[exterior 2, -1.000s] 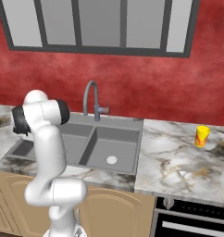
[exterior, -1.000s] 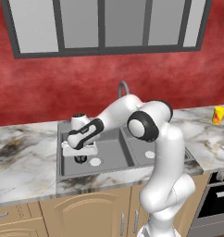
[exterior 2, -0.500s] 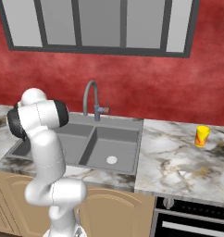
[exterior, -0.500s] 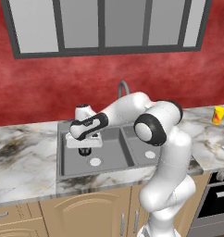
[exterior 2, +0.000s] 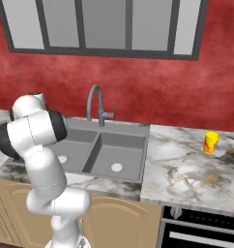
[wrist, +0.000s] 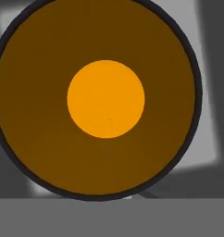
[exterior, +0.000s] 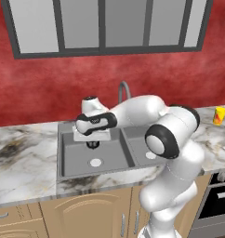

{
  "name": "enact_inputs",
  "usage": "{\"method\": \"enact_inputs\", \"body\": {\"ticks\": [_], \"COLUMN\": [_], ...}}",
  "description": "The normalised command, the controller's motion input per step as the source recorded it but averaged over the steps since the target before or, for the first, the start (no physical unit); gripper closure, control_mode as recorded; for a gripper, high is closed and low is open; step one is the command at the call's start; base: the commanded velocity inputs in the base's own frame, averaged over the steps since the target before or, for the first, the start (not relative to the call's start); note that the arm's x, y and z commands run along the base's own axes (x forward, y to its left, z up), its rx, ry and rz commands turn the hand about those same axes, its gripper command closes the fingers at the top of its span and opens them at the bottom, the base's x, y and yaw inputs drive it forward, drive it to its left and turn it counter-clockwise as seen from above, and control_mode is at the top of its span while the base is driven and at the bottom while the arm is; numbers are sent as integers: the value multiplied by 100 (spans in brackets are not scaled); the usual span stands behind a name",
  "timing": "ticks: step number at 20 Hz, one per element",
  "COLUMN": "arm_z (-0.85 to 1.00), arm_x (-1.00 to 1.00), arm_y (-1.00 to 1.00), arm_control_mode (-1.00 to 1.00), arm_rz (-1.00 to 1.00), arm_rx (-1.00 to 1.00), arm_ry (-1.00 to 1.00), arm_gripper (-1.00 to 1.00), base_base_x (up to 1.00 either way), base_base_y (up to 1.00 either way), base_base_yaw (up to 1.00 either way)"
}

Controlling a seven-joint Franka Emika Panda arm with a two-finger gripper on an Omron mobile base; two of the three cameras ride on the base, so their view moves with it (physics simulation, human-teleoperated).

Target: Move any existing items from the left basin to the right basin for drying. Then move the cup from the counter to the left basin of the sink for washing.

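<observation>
The gripper hangs over the left basin, jaws pinched narrow, apparently on the jar directly beneath, upright along the fingers; the right basin lies to its right.

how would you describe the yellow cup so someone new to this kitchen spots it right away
Start at the dark grey double sink under the window and follow the marble counter to its right. The yellow cup stands alone there, near the red wall, above the oven front. It is small and bright yellow with a red-orange mark, the only loose item on that stretch.
</observation>
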Motion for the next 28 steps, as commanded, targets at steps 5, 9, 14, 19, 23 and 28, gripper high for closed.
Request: {"method": "enact_inputs", "body": {"ticks": [5,9,14,19,23,28], "arm_z": [31,34,35,36,33,25], "arm_x": [-41,-38,-31,-27,-25,-25], "arm_y": [-38,-38,-40,-41,-42,-40], "arm_control_mode": [-100,-100,-100,-100,-100,-100], "arm_rz": [-8,-7,-6,-5,-3,-2], "arm_rx": [0,0,0,0,0,0], "arm_ry": [-14,-10,-3,0,0,0], "arm_gripper": [100,100,100,100,100,100], "base_base_x": [0,0,0,0,0,0], "base_base_y": [0,0,0,0,0,0], "base_base_yaw": [0,0,0,0,0,0]}}
